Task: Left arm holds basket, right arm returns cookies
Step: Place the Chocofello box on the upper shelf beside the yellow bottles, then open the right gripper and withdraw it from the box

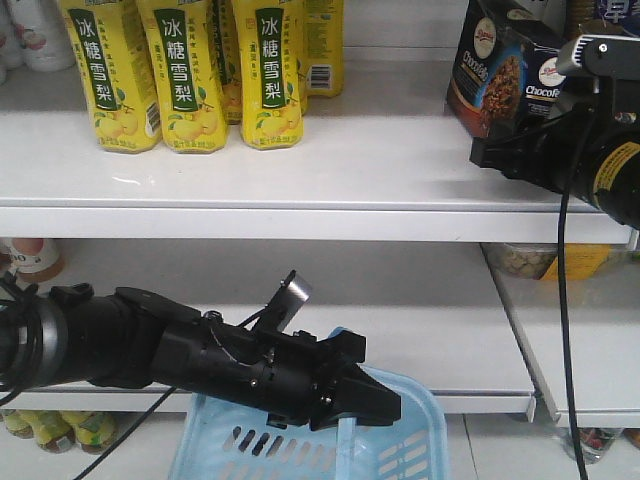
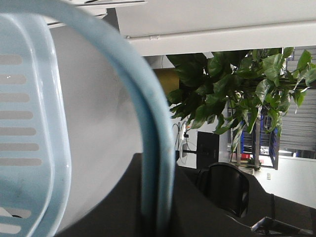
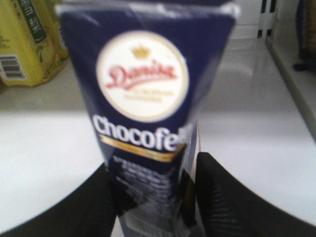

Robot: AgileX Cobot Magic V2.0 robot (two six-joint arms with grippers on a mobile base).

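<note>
The cookies [image 1: 497, 68], a dark navy box with white "Choco" lettering, stand tilted over the right end of the upper white shelf [image 1: 300, 170]. My right gripper [image 1: 515, 145] holds them from the front. In the right wrist view the cookies [image 3: 145, 94] fill the middle, and the right gripper [image 3: 153, 202] is shut on their lower part, a black finger [image 3: 227, 202] on each side. The box's base is hidden. My left gripper [image 1: 360, 400] is shut on the handle of the light blue basket [image 1: 300, 445] at the bottom. In the left wrist view the basket handle [image 2: 155, 163] runs down between the jaws.
Several yellow pear-drink cartons [image 1: 190, 70] stand on the upper shelf's left half, and they also show at the left of the right wrist view [image 3: 24, 49]. A lower shelf [image 1: 420, 310] sits behind the left arm. A jar and a yellow pack [image 1: 545, 262] sit at the right.
</note>
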